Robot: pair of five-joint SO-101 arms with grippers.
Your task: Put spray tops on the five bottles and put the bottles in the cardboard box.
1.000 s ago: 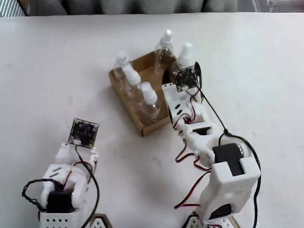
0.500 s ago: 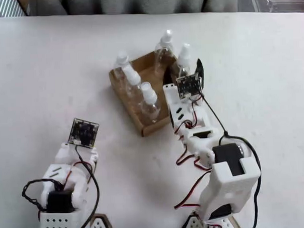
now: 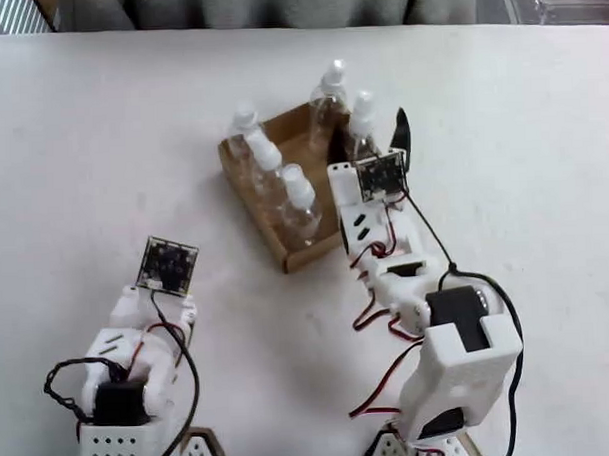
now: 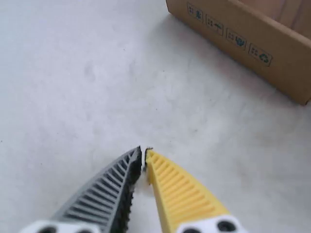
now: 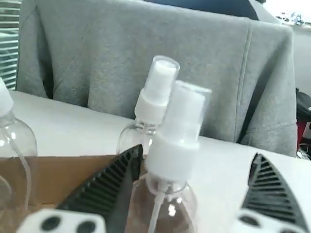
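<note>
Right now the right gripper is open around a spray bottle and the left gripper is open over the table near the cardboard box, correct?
No: the left gripper is shut, its tips together, as the left wrist view shows. The rest holds: it is over the table near the cardboard box, and the right gripper is open around a spray bottle.

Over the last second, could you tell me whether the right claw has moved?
Yes. In the high view, the right claw has drawn back toward its arm's base, along the cardboard box toward its near end, open around a capped bottle.
</note>
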